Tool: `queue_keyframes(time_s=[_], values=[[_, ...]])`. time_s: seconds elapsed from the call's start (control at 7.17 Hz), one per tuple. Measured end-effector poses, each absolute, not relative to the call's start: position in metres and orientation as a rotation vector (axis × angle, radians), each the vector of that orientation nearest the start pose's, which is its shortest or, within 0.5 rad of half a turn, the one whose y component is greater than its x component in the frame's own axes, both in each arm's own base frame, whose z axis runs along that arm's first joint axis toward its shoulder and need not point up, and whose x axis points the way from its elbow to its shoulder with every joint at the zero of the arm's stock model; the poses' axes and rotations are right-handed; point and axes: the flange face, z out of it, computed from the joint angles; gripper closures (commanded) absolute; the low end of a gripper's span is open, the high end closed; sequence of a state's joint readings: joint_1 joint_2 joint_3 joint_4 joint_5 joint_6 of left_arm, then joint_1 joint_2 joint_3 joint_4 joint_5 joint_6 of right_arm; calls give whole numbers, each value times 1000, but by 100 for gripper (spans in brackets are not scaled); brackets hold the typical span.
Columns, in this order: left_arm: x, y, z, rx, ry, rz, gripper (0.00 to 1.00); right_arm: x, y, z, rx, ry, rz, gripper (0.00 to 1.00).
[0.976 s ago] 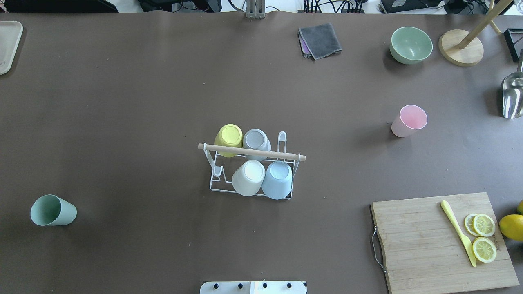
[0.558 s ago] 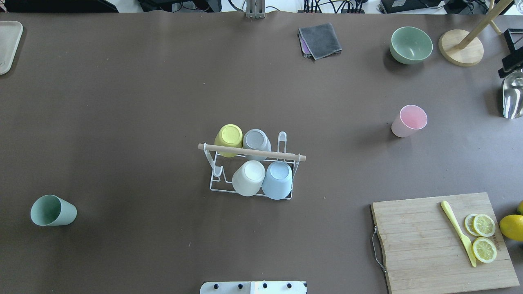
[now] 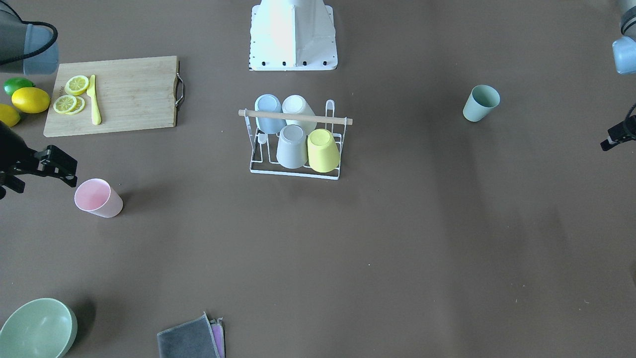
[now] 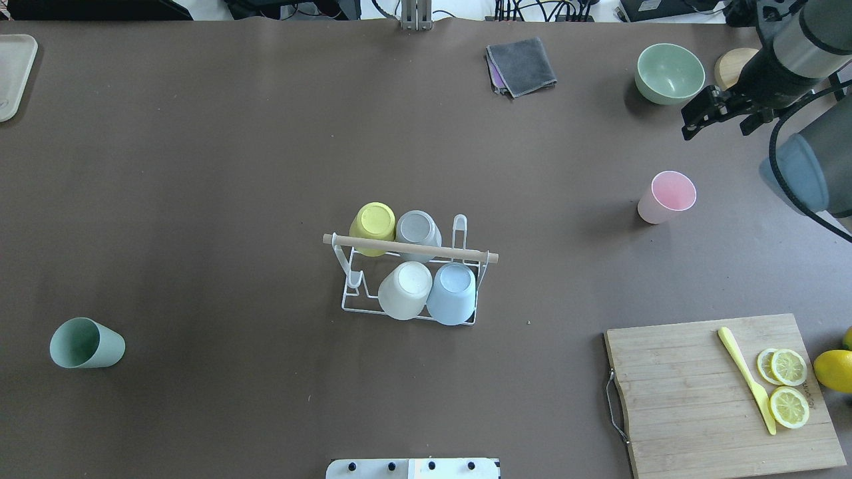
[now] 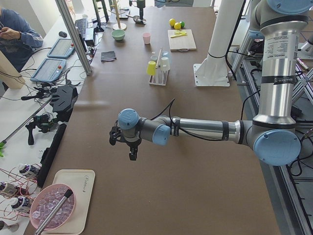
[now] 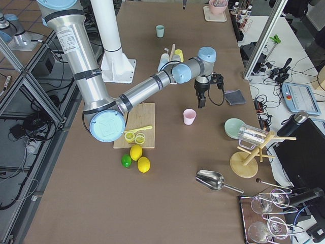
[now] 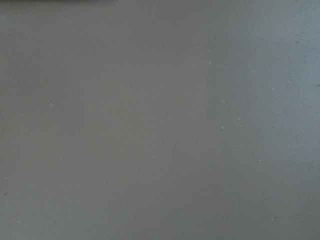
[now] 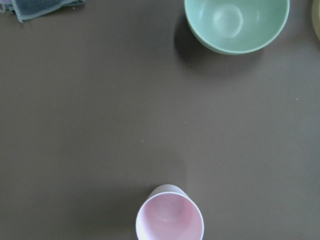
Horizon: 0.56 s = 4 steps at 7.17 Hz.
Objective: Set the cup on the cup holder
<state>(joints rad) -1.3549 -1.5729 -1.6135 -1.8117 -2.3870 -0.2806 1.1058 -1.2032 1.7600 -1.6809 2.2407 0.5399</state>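
Because four cups already sit upside down on the holder [image 4: 409, 247], which stands in the middle of the table [image 4: 200, 166], two prongs [image 4: 459, 226] look free. The pink cup [image 4: 666, 197] stands upright, mouth up, well to the holder's right. The green cup [image 4: 86, 342] stands well off to its left. The right claw [image 4: 716, 123] hovers above the table just beyond the pink cup, fingers apart and empty. The left claw [image 3: 617, 135] shows only partly at the table's left end, and I cannot tell whether it is apart or together. The pink cup looks like thin moulded plastic: light, stiff, smooth-walled and tapered, so it may slip in a weak pinch or tip if nudged. I would take it at the rim, one finger inside and one outside, since it has to be turned over onto a prong.
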Motion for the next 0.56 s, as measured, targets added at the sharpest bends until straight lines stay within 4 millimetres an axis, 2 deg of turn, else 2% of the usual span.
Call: queue_keyframes(time_s=[0.28, 0.42, 0.56], values=[[114, -526, 565, 63, 818, 171, 2, -251, -605, 390, -15, -796, -138, 0], [145, -544, 533, 24, 797, 200, 2, -265, -621, 401, -31, -789, -198, 0], [165, -561, 504, -32, 773, 198, 2, -275, -637, 413, -43, -784, -257, 0]])
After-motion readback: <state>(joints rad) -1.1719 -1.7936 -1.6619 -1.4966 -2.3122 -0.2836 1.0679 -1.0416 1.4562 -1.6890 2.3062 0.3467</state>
